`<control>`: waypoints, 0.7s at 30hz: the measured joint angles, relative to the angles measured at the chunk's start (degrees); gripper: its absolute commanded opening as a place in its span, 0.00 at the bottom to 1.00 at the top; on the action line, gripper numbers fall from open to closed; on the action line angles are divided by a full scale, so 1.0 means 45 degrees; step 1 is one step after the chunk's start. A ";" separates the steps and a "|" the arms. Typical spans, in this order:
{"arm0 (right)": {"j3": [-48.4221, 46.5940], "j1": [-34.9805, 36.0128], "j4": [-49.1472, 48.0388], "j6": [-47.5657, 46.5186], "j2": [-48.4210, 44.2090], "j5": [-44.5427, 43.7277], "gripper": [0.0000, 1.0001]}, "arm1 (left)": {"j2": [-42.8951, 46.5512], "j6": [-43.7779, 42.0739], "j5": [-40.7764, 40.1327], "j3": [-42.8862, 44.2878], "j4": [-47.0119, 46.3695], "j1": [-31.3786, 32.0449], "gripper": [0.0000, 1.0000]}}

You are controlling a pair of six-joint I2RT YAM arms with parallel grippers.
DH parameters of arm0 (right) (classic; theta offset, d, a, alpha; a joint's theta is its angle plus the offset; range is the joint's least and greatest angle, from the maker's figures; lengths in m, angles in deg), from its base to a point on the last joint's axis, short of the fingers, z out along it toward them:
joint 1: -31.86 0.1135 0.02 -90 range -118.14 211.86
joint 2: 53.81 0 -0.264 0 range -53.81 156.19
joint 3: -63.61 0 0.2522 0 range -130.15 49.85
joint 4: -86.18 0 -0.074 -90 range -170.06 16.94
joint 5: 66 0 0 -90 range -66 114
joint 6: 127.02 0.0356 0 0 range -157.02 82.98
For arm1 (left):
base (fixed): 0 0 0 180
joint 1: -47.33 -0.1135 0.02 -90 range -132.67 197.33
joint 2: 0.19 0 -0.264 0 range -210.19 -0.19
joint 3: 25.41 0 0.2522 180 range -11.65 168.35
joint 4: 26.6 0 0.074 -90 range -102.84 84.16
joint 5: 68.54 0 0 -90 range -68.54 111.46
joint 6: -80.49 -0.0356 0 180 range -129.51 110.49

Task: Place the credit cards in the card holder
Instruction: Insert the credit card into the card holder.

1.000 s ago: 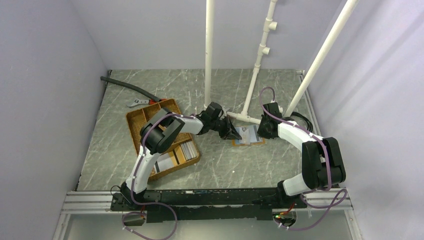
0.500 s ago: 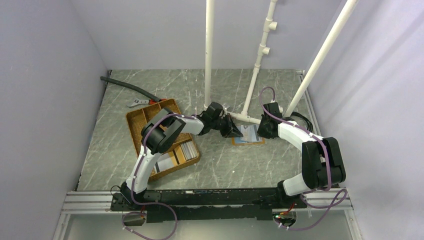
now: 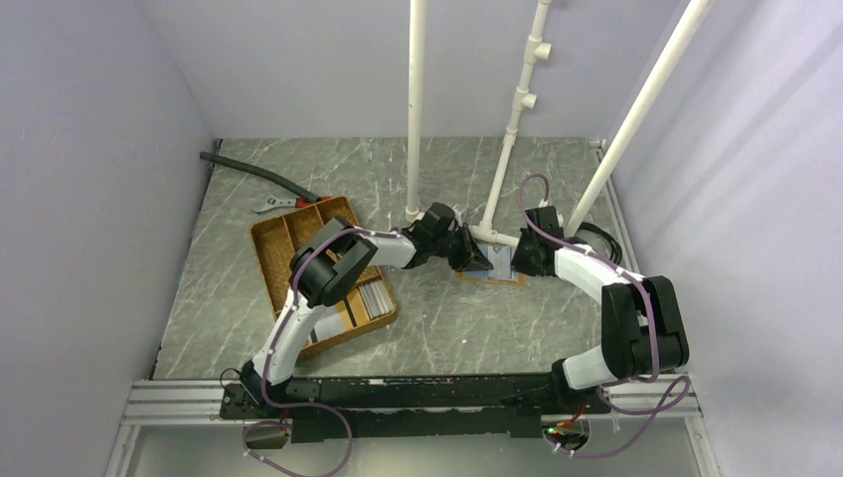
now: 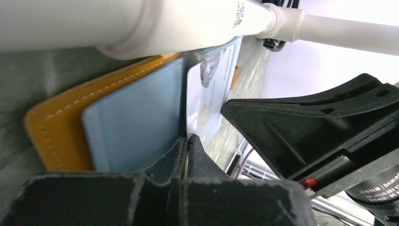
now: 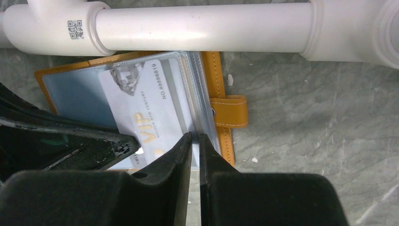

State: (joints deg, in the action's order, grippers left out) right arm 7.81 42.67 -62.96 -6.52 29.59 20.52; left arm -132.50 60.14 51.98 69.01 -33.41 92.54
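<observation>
Left arm has crept further right since a second ago, and the left end effector [image 3: 475, 256] now hides more of the card holder [image 3: 500, 270]; the right arm has barely shifted. From above, the left arm rises from its base, folds at a high elbow over the woven tray [image 3: 273, 234], and stretches its forearm right across the worktop [image 3: 447, 328]. The right arm bends wide at the elbow and reaches back left. So the right end effector [image 3: 518, 260] meets the left one over the holder, just in front of the horizontal white pipe [image 3: 494, 236]. Other credit cards [image 3: 370, 296] lie in the tray's near compartment.

Left wrist view now: the fingers are pressed tight together, tips right at the near edge of a white credit card [image 4: 209, 94] lying beside the holder's light blue lining. Whether they pinch that edge, I cannot tell. The orange stitched cover shows on the left.

Right wrist view: the fingers are closed to a thin slit on the edge of the holder's clear pocket leaves. The card, printed VIP, sits slanted across the open holder, one end hidden behind the left fingers. The orange strap tab [image 5: 229, 111] sticks out to the right, flat on the worktop.
</observation>
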 measured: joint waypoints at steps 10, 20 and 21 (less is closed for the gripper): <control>0.0238 -0.0194 -0.0053 -0.0126 -0.0350 0.0287 0.15 | 0.0136 -0.2341 -0.0427 0.1336 0.2521 0.0209 0.54; 0.0243 -0.0709 0.0855 -0.0345 -0.0860 0.0520 0.24 | 0.0534 -0.4430 -0.0869 0.2526 0.4857 0.0345 0.60; 0.0243 -0.0777 0.0860 -0.0350 -0.0894 0.0529 0.20 | 0.0495 -0.4532 -0.0889 0.2628 0.4949 0.0340 0.52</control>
State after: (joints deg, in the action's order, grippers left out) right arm 8.90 39.17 -59.09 -8.10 25.57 22.90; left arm -130.27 39.75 47.98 80.84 -11.14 94.07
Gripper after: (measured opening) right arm 0.269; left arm 0.647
